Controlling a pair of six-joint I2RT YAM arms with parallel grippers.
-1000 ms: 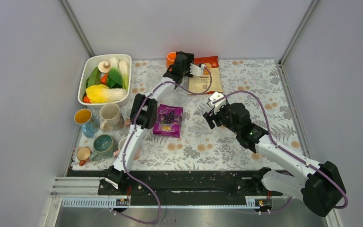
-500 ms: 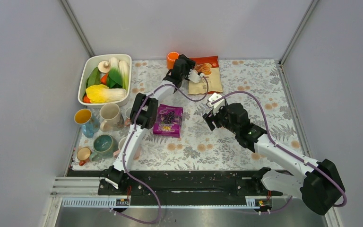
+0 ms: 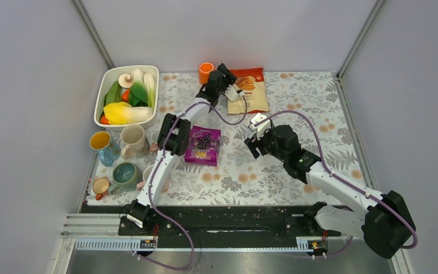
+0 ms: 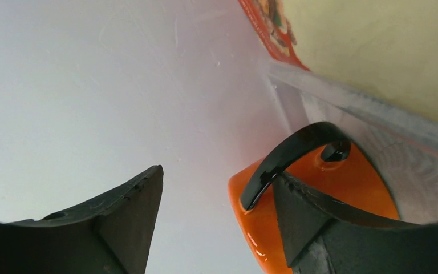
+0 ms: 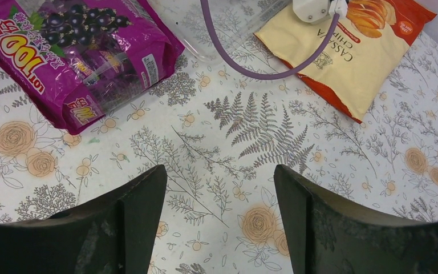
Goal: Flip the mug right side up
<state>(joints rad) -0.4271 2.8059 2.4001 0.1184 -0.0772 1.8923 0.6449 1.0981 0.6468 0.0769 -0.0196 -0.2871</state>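
Observation:
An orange mug (image 3: 206,69) with a black handle (image 4: 288,154) stands at the back edge of the table against the rear wall. In the left wrist view the mug body (image 4: 342,188) fills the lower right. My left gripper (image 3: 217,79) is open right beside the mug; in the left wrist view (image 4: 217,174) its right finger (image 4: 302,222) lies against the handle and its left finger stands free. I cannot tell which way up the mug is. My right gripper (image 3: 251,144) is open and empty above the floral tablecloth (image 5: 219,168).
A white tub of vegetables (image 3: 105,85) sits back left. Several mugs (image 3: 132,140) cluster at the left edge. A purple snack bag (image 3: 203,146) lies mid-table and a chips bag (image 3: 251,91) lies just right of my left gripper. Walls close in on three sides.
My left gripper has turned, uncovering more of the orange mug. The right arm has hardly moved.

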